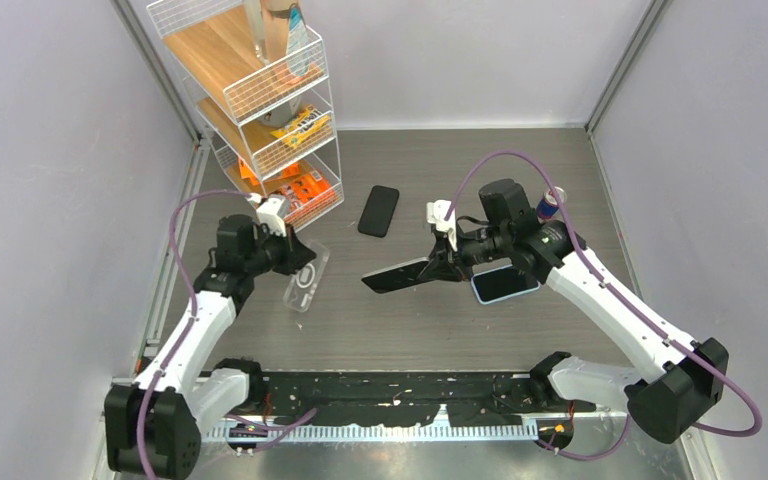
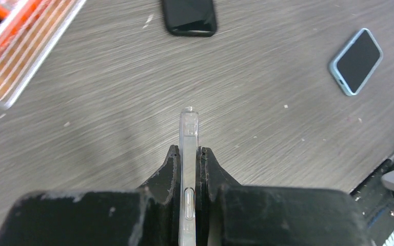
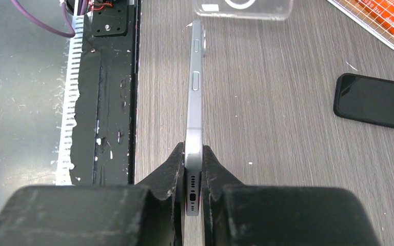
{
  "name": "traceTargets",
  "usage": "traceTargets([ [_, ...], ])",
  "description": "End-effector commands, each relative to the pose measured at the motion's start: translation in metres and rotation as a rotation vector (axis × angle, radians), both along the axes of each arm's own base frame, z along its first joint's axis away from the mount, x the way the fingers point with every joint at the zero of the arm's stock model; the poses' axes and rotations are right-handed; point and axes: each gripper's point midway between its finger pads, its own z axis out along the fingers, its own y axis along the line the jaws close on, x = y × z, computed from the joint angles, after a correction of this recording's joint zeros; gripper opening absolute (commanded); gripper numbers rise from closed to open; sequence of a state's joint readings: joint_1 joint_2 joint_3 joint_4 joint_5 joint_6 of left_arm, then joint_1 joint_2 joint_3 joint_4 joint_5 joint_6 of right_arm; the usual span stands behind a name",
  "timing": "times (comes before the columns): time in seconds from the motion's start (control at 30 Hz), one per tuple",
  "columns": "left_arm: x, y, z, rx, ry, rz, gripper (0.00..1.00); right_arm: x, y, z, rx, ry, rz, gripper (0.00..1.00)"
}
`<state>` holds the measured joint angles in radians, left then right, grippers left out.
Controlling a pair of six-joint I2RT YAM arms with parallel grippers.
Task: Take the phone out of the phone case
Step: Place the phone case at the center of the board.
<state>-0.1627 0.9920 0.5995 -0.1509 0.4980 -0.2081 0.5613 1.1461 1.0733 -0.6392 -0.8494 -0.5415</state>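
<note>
Pinching the clear case (image 2: 189,125), left gripper (image 2: 188,151); right gripper (image 3: 194,150) clamps slim, seemingly metal phone (image 3: 195,92).

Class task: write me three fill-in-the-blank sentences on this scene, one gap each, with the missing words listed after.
1. The left gripper has its jaws shut on the clear phone ____.
2. The right gripper holds the grey ____ by its bottom end.
3. On the table, apart from the black phone, a cased phone lies in a light ____ cover.

Missing words: case; phone; blue.
</note>
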Motion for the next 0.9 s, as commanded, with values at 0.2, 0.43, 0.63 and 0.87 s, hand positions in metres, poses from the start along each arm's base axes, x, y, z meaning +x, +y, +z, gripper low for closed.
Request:
traceTargets([
  [0.2, -0.015, 0.074, -0.027, 0.112, 0.119, 0.176, 0.0, 0.005, 0.009, 0.033, 0.107, -0.076, 0.017, 0.06],
  [0.43, -0.015, 0.099, -0.049, 0.086, 0.263, 0.265, 0.0, 0.003, 0.007, 0.034, 0.111, -0.073, 0.013, 0.05],
  [0.63, -0.011, 0.109, -0.064, 0.083, 0.357, 0.303, 0.0, 0.001, 0.006, 0.035, 0.118, -0.078, 0.01, 0.06],
  [0.87, -0.007, 0.117, -0.082, 0.113, 0.47, 0.308, 0.05, 0.002, 0.007, 0.035, 0.119, -0.071, 0.011, 0.06],
])
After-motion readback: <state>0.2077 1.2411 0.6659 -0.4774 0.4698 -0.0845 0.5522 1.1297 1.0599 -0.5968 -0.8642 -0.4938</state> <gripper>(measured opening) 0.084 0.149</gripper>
